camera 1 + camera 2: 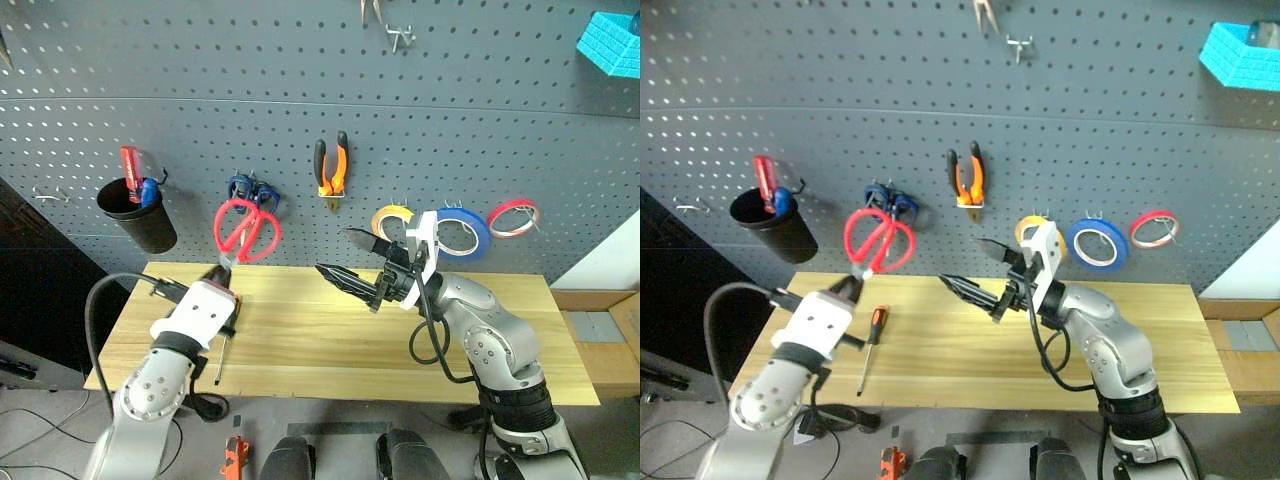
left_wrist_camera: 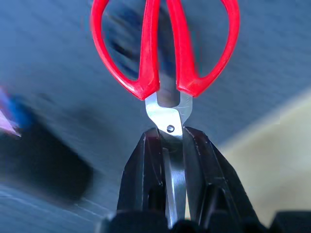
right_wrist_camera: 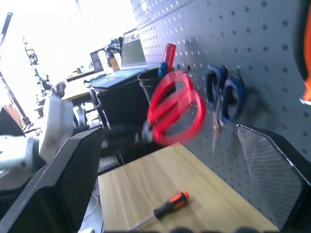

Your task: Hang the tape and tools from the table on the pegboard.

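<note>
Black cup (image 1: 138,217) on pegboard (image 1: 300,90), red-handled screwdriver (image 1: 130,167) inside.

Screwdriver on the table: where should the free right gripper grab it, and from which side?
My pick: the thick black-and-orange handle of the screwdriver, taken from above. It lies flat on the table, handle toward the pegboard, thin shaft toward the front edge, so the fingers should close across the handle. The right gripper is open and empty. The left gripper is shut on the red scissors.
</note>
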